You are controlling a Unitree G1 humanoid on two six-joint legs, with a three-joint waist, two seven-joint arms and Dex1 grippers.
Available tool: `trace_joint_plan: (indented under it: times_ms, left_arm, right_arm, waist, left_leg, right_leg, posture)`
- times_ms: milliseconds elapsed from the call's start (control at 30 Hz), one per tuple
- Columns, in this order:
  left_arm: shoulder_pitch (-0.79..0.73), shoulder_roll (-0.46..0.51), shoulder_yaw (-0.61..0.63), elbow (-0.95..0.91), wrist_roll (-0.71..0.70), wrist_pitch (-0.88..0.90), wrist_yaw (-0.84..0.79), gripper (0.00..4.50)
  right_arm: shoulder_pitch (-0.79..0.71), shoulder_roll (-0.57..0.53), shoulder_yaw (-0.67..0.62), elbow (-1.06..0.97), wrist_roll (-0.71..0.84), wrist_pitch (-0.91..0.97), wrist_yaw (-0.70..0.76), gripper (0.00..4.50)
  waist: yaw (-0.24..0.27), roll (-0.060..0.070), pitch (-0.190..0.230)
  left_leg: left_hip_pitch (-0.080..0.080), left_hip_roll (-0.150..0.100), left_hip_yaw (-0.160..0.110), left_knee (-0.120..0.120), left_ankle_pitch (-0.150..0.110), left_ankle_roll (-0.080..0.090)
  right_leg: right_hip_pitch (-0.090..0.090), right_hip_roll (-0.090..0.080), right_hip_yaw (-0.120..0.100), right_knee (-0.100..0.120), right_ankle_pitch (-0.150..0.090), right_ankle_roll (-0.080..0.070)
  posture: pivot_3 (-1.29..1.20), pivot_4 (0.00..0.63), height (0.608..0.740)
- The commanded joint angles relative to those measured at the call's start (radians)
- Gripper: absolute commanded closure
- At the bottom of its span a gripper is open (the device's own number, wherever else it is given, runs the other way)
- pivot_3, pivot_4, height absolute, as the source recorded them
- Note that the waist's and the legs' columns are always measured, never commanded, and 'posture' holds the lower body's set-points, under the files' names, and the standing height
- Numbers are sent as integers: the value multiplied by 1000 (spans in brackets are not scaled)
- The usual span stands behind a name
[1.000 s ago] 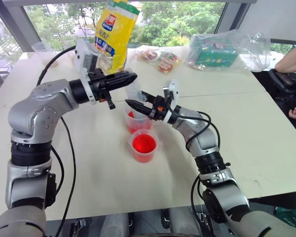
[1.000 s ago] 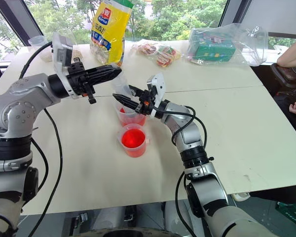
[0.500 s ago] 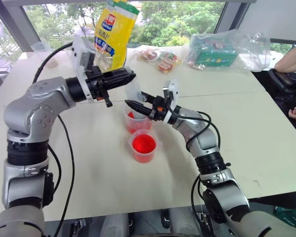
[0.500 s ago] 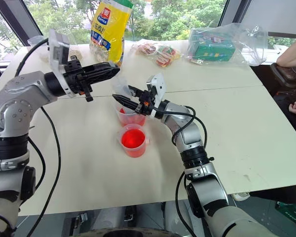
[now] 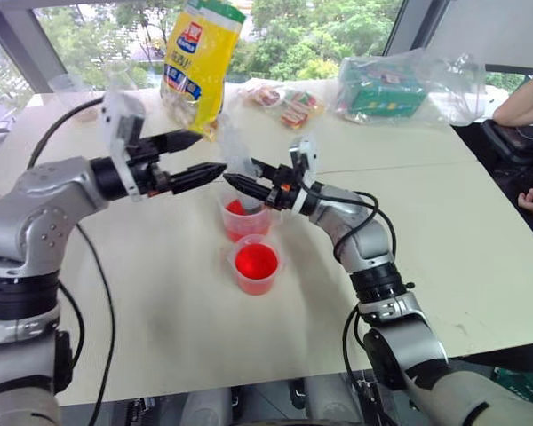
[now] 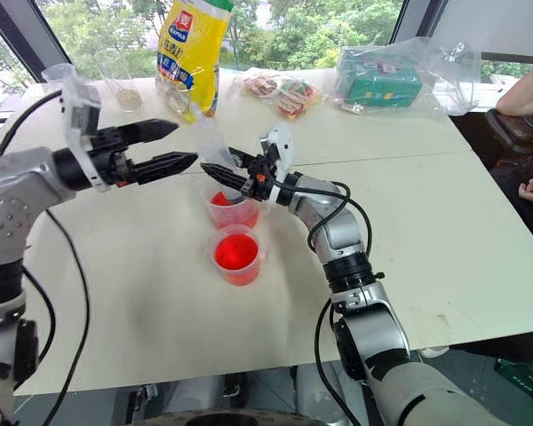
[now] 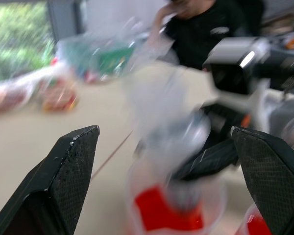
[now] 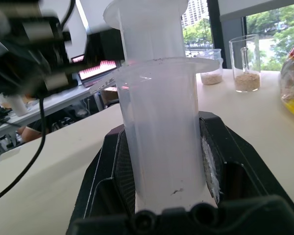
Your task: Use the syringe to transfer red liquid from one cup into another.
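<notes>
While the syringe (image 6: 215, 151) stands nearly upright with its lower end down in the farther cup (image 6: 228, 205), the whole job hangs on one grip: the right gripper (image 6: 226, 174) has its two black fingers (image 8: 213, 161) clamped on the clear barrel, and nothing else steadies it. The left gripper (image 6: 176, 145) hovers just beside the syringe's upper part with its fingers spread wide, touching nothing that I can make out.

My worry is the plunger. If the left fingers close off-centre on the top, or push sideways instead of straight along the barrel, the syringe could twist in the right grip and lever the cup over, spilling red liquid (image 6: 220, 199) across the pale surface (image 6: 160, 293). The nearer cup (image 6: 237, 255), holding more red liquid, sits just beside the first one toward the near edge, so a toppled cup or a swinging nozzle would likely catch it too. Lifting the syringe out too fast could also drip red between the cups.

The left arm comes in from the left side, bent at the elbow, its gripper lying about level and pointing across toward the syringe. The right arm reaches forward from the near edge, forearm angled up, its gripper pointing to the left at the barrel.
</notes>
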Motion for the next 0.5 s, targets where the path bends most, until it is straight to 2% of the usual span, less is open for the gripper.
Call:
trace_joint_plan:
  times_ms: [33,200,500]
  left_arm:
    - [5,35,55,-39,-20,4,-17,57]
    - [-9,45,89,-13,-20,-4,-2,57]
    - [-63,39,83,29,-16,-7,-3,57]
  right_arm:
    - [-48,12,-31,-7,27,-33,-14,3062]
    - [-85,2,-69,-49,62,-18,-32,3062]
    - [-55,-79,-95,-490,365,327,-45,3062]
  waist:
    - [-1,0,0]
    - [-2,0,0]
    - [-2,0,0]
  left_leg:
    - [-3,0,0,0,0,0]
    - [-10,0,0,1,1,-1]
    - [-10,0,0,1,0,0]
  right_leg:
    - [-2,0,0,0,0,1]
    - [-9,0,-1,-1,2,3]
    - [-9,0,-1,-1,2,4]
  posture:
    - [0,150,740]
    - [0,150,740]
    - [0,150,740]
